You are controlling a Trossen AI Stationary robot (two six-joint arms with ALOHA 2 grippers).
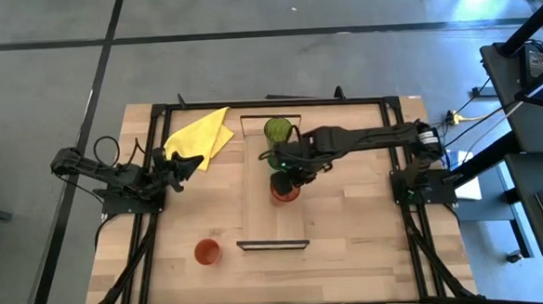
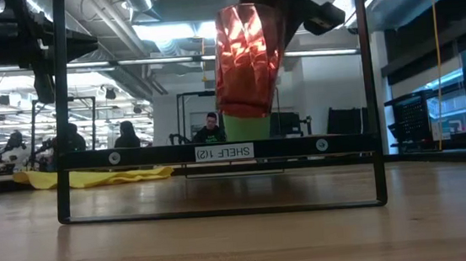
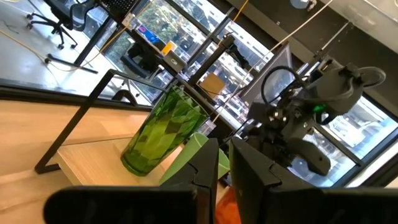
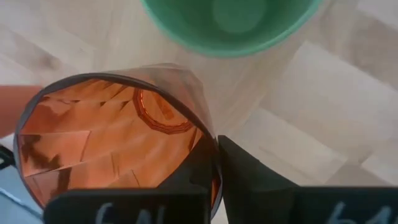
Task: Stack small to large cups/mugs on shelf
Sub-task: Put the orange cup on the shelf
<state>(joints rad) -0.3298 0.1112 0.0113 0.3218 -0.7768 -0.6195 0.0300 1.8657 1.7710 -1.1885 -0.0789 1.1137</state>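
The shelf (image 1: 261, 218) lies mid-table, its plank raised on dark brackets (image 2: 134, 158). The tall olive-green cup (image 1: 277, 130) stands at its far end and also shows in the left wrist view (image 3: 161, 134). The bright green cup (image 2: 245, 128) stands on the plank, and its open mouth shows in the right wrist view (image 4: 230, 22). My right gripper (image 1: 287, 173) is shut on the red-brown ribbed cup (image 2: 246, 57) above the plank. The orange-red cup (image 1: 207, 252) stands on the table, near left. My left gripper (image 1: 186, 164) is shut and empty beside the yellow cloth. My right gripper holds the red-brown cup by its rim (image 4: 214, 163), one finger inside the cup and one outside (image 4: 255, 180). The fingers come from above, pointing down. The cup hangs nearly upright, mouth up, its base (image 2: 246, 111) lifted clear of the plank, next to the bright green cup.
A yellow cloth (image 1: 201, 134) lies at the table's far left. Free tabletop lies right of the shelf and along the near edge. People sit in the room beyond the table (image 2: 209, 128).
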